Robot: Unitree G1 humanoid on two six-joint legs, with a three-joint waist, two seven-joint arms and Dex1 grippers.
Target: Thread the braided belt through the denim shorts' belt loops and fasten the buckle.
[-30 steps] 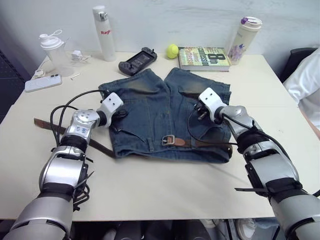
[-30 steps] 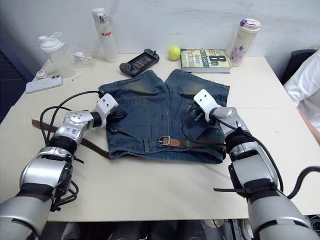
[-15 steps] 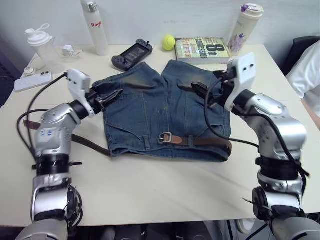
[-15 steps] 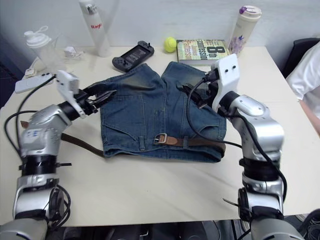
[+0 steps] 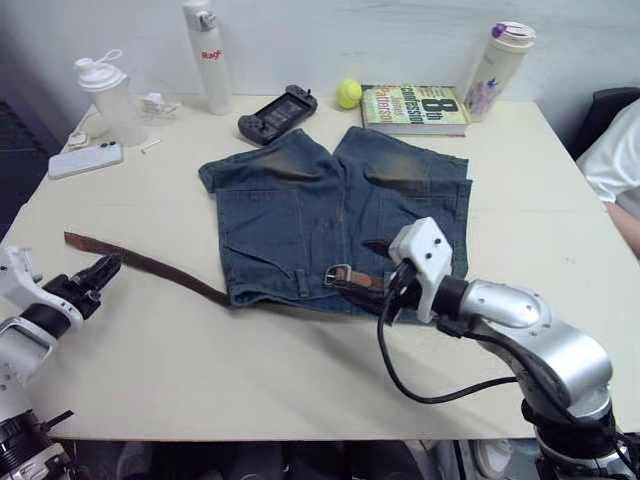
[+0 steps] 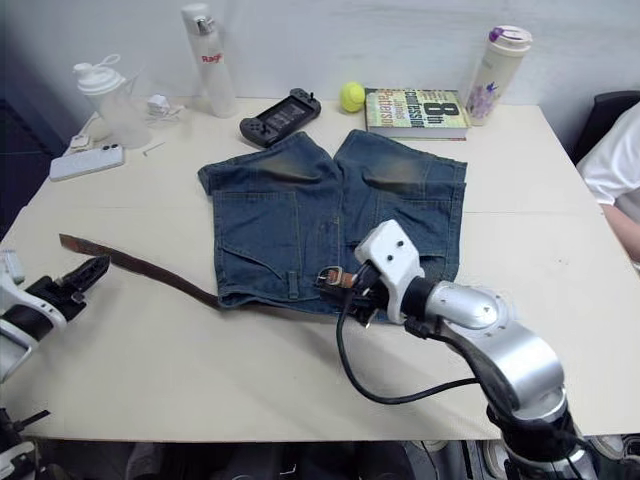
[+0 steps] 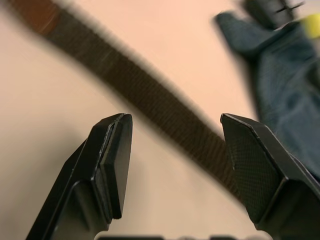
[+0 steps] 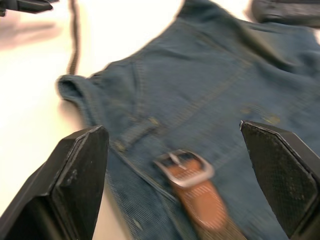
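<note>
The denim shorts lie flat mid-table, waistband toward me. The braided belt runs from the left across the bare table, goes under the waistband's left corner and ends at the silver buckle on the waistband. One of the belt loops sits just left of the buckle. My right gripper hovers open over the waistband, the buckle between its spread fingers. Open and empty, my left gripper is near the table's left front, just short of the belt's free stretch.
Along the far edge stand a white bottle, a clear shaker, a phone, a game controller, a tennis ball, a book and a tumbler. A person's white sleeve is at the right.
Both grippers went from shut to open. The left arm pulled back from the shorts to the near left beside the belt. The right arm rose and moved over the buckle.
</note>
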